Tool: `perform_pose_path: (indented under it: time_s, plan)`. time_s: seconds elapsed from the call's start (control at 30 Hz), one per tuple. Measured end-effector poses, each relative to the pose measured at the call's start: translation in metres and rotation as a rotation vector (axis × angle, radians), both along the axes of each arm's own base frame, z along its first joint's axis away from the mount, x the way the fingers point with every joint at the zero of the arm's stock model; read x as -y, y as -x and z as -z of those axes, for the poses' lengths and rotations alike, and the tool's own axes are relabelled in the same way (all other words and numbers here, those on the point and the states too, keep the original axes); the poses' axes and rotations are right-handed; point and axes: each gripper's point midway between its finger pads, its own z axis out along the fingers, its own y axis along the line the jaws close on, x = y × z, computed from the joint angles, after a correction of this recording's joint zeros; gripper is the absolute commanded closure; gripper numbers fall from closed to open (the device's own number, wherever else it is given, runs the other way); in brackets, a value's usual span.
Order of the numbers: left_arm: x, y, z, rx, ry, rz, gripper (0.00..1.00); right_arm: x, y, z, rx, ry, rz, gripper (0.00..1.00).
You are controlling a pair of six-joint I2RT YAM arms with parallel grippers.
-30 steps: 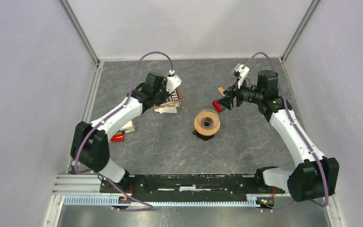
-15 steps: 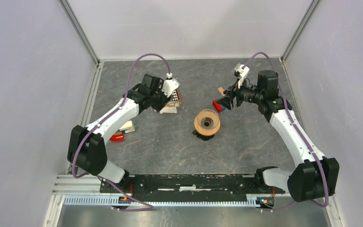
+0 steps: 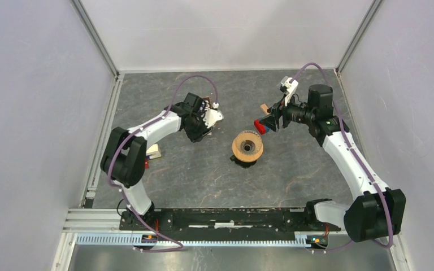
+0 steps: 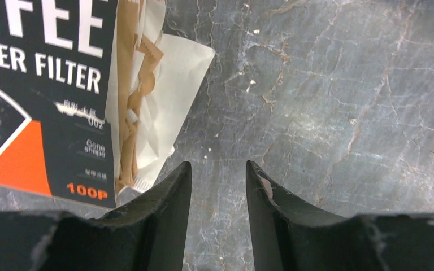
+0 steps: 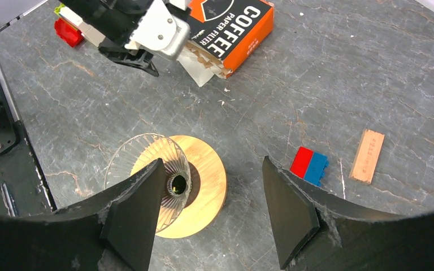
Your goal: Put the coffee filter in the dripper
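Observation:
The coffee filter [image 4: 172, 79] is a white paper edge sticking out of the torn end of an orange-and-black "COFFEE PAPER FILTER" packet [image 4: 45, 84]; the filter [image 5: 201, 71] also shows in the right wrist view. My left gripper [image 4: 218, 165] hovers over bare tabletop just right of that filter, open with a narrow gap and nothing between its fingers. The dripper [image 3: 247, 148], a ribbed funnel on a tan ring, stands mid-table to the right of the left gripper [image 3: 196, 134]. My right gripper [image 5: 212, 161] hangs wide open above the dripper [image 5: 172, 180], holding nothing.
A red-and-blue brick [image 5: 309, 164] and a small wooden block [image 5: 368, 155] lie right of the dripper. A cream block [image 3: 153, 151] and a red brick [image 3: 145, 164] lie at the left near the left arm. Grey walls enclose the table.
The left arm has swung its wrist round and lowered beside the packet's torn end, and its jaws have opened a little. The right arm and dripper have not moved.

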Motion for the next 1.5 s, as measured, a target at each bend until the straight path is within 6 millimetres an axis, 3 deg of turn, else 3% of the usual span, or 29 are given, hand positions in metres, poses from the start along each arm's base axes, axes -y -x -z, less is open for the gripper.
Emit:
perform_pose_path:
  time_s: [0.2, 0.53, 1.03, 1.2, 1.5]
  plan:
    - [0.004, -0.014, 0.017, -0.008, -0.05, 0.052, 0.55, 0.0, 0.0, -0.001, 0.004, -0.001, 0.0, 0.29]
    - [-0.006, -0.024, 0.035, 0.013, -0.165, 0.113, 0.57, 0.0, -0.001, 0.001, 0.006, -0.003, -0.002, 0.29]
    - [-0.006, -0.042, 0.037, 0.107, -0.231, 0.102, 0.58, -0.001, 0.001, 0.003, 0.001, -0.013, -0.006, 0.29]
    - [-0.008, -0.045, 0.037, 0.131, -0.253, 0.097, 0.67, 0.0, 0.001, 0.002, 0.001, -0.019, -0.006, 0.28]
    - [-0.013, -0.052, 0.041, 0.183, -0.303, 0.115, 0.98, 0.001, 0.002, 0.005, -0.014, -0.027, -0.002, 0.28]
